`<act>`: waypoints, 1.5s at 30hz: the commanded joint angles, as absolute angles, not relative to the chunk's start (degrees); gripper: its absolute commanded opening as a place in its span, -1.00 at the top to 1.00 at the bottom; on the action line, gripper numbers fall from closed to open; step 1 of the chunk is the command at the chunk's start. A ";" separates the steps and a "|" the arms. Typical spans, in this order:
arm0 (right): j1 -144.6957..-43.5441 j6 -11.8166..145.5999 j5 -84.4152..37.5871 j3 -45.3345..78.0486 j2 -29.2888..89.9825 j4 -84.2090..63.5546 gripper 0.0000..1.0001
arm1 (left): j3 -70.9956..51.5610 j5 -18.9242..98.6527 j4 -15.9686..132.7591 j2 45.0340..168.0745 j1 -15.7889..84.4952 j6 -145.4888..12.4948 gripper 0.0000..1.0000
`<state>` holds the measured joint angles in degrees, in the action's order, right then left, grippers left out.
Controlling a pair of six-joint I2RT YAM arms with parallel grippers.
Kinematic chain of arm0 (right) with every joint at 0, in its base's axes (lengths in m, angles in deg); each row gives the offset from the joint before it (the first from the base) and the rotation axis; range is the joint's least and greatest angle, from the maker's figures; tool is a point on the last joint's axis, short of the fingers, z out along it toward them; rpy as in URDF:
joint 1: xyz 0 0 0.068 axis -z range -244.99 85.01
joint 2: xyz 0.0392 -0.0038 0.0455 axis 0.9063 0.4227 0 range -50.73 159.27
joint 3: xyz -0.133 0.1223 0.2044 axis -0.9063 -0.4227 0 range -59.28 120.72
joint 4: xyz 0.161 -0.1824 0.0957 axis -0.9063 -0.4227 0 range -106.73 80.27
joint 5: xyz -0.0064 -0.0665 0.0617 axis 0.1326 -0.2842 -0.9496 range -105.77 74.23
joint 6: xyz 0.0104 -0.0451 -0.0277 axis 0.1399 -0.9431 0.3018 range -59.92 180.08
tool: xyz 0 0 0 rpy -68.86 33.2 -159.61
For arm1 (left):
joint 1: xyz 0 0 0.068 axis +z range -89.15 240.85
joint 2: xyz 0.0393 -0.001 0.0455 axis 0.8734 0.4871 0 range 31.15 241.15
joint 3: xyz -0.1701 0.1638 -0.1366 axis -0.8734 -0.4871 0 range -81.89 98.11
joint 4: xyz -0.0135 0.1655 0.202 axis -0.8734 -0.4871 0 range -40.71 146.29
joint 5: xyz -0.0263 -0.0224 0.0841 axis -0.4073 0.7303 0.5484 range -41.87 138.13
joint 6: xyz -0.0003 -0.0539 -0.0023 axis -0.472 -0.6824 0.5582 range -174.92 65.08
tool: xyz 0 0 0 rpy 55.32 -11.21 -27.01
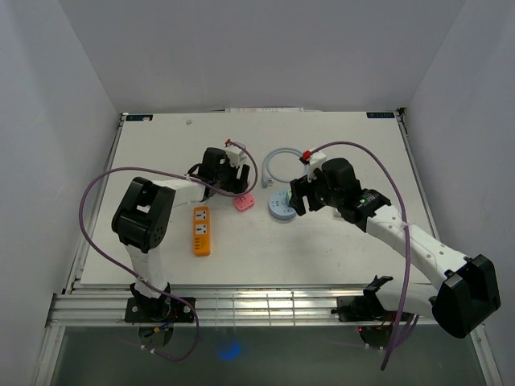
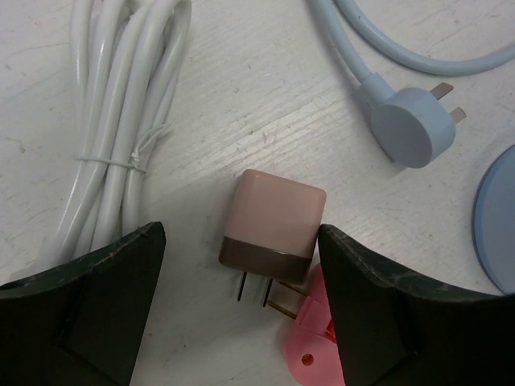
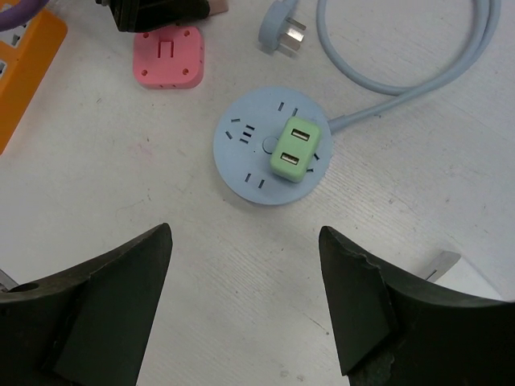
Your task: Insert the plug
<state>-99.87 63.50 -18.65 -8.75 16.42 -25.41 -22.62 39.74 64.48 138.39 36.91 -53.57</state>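
Broadly, the white table (image 1: 322, 265) holds everything, with the long orange plastic power strip (image 1: 201, 231) nearest the arms. The right gripper (image 3: 245, 241) hangs spread wide above the round pale-blue socket disc (image 3: 241, 161) (a green USB adapter (image 3: 294, 149) sits in it). The left gripper (image 2: 241, 237), jaws apart, straddles the pink cube charger plug (image 2: 278, 213), which lies flat with its prongs at the edge of the small pink square socket (image 2: 310, 350).

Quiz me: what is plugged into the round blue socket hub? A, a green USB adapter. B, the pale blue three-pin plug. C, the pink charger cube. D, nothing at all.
A: the green USB adapter sits seated in the round blue socket hub, while the pink charger cube lies loose with its prongs bare.
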 commanded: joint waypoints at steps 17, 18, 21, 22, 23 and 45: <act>-99.53 66.49 -20.78 -8.30 16.85 -22.74 -0.55 | -21.77 29.85 65.26 138.29 37.03 -53.95 -0.03; -99.62 66.75 -21.04 -8.04 17.03 -23.00 -0.55 | -22.12 29.58 65.43 137.50 37.03 -53.95 -0.01; -99.45 68.07 -22.71 -6.55 17.47 -23.27 -0.54 | -23.96 27.74 67.35 134.61 36.95 -54.39 0.07; -99.36 68.25 -23.33 -6.11 17.99 -23.44 -0.55 | -24.75 27.39 68.24 133.55 36.86 -54.30 0.08; -99.36 68.60 -24.29 -4.97 18.43 -23.62 -0.54 | -25.63 27.12 69.03 132.41 36.42 -54.39 0.09; -94.09 84.77 -41.60 5.50 28.01 -21.69 -0.34 | -46.46 21.76 91.79 110.34 26.49 -49.38 0.11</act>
